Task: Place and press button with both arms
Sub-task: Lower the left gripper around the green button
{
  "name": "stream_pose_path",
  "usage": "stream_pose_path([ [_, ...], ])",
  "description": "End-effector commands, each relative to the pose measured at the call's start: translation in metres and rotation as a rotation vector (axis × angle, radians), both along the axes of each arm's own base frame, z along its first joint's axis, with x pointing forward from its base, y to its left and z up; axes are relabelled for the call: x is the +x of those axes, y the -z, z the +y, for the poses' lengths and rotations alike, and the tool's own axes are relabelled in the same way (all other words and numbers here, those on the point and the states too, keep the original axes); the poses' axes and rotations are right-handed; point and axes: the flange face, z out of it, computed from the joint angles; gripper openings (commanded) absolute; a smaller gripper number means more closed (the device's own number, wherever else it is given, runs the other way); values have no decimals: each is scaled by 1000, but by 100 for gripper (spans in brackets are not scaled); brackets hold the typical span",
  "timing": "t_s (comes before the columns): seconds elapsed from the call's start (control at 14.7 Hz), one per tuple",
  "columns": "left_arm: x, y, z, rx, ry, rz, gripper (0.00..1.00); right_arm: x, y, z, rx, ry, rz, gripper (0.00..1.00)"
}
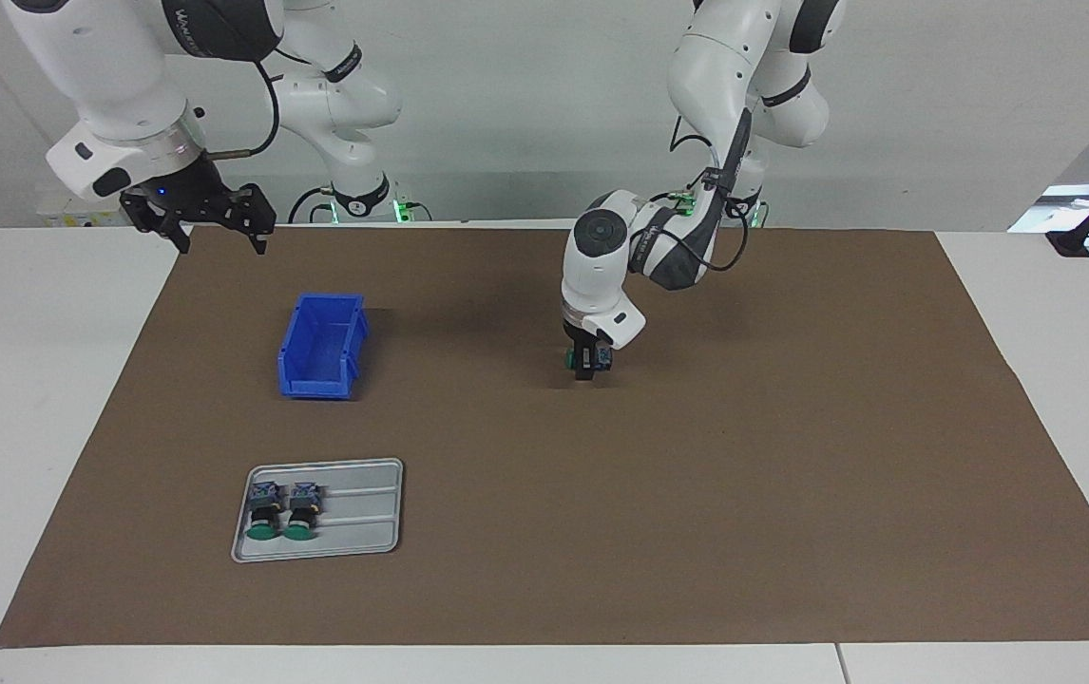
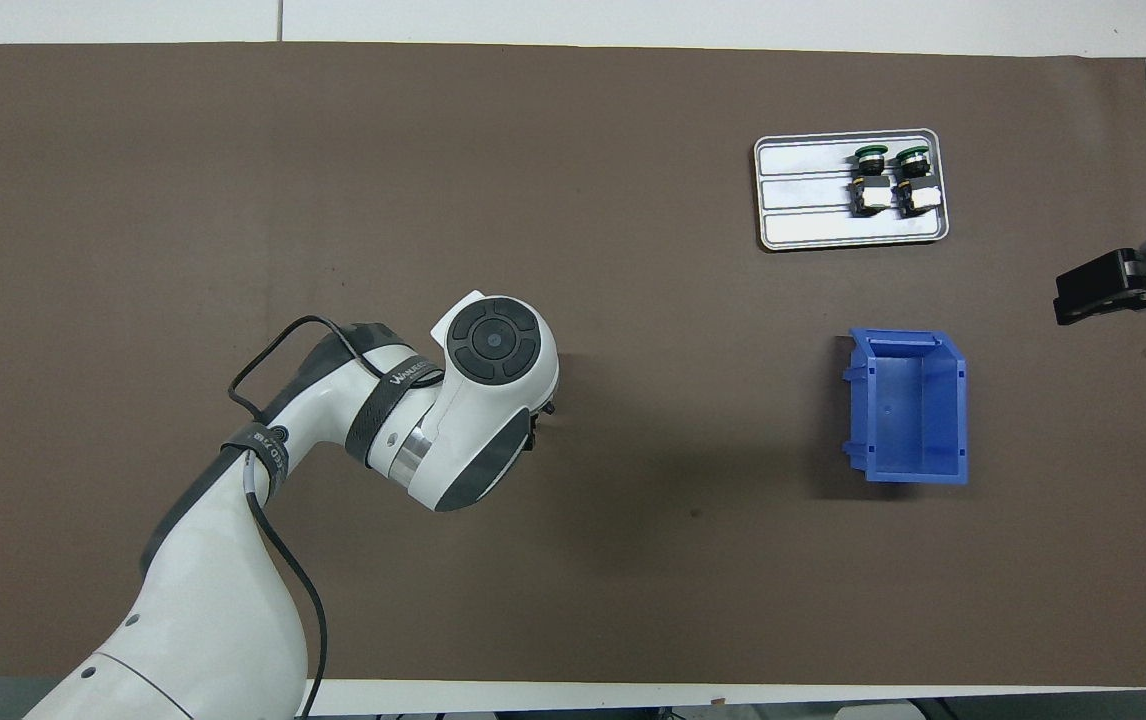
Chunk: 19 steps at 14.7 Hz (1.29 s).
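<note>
L gripper (image 1: 588, 366) is low over the middle of the brown mat (image 1: 697, 475), pointing straight down, w/ the green-capped button (image 1: 584, 358) between its fingers. The button lies on its side: long axis runs across the table, green cap toward the R arm's end, grey-blue block toward the L arm's end. So the button sits right at the end effector, not off to any side; fingers straddle its black collar. Whether they actually clamp it or are just closing round it I can't tell from where I stand. It looks at or just above the mat.

R gripper (image 1: 212, 211) hangs up high over the mat's edge at its own end, jaws spread, nothing in them; that arm waits. L is plainly the nearer arm; R is well apart from the button.

Blue bin (image 1: 321, 346) sits near the R gripper, empty as far as I see. Metal tray (image 1: 354, 537), farther from the robots than the bin, holds two more buttons (image 1: 283, 508) side by side, caps pointing away from the robots.

Views: facing view shows button, cap direction and how low the fingers are. Overhead, the L wrist (image 2: 493, 400) covers nearly all of it; only a dark sliver pokes out, so contact can't be read there. Overhead does show the bin's inside (image 2: 908, 410) bare.

Guess: next comes a settled grip, then lift.
</note>
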Motion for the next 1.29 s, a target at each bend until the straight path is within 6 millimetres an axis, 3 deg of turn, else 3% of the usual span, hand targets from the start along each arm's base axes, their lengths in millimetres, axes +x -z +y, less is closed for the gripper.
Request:
stream_pose_path([
  [0.0, -2, 1, 0, -11, -19, -7, 42, -5, 1, -1, 5, -12, -5, 99],
  [0.27, -1, -2, -1, -13, -17, -8, 22, -5, 0, -2, 5, -11, -6, 99],
  [0.41, 2, -8, 2, -19, -22, -12, 17, -5, 0, -1, 5, -12, -6, 99],
  [0.55, 13, -27, 13, -39, -46, -32, 15, -5, 1, -1, 5, -12, -5, 99],
  [0.82, 27, -46, 31, -80, -95, -35, 15, -5, 0, -2, 5, -11, -6, 99],
  [1.09, 38, -44, 51, -214, -44, 42, 14, -5, 0, -1, 5, -12, -6, 99],
  [1.23, 60, -45, 78, -323, -94, 78, 14, -5, 0, -2, 5, -11, -6, 99],
])
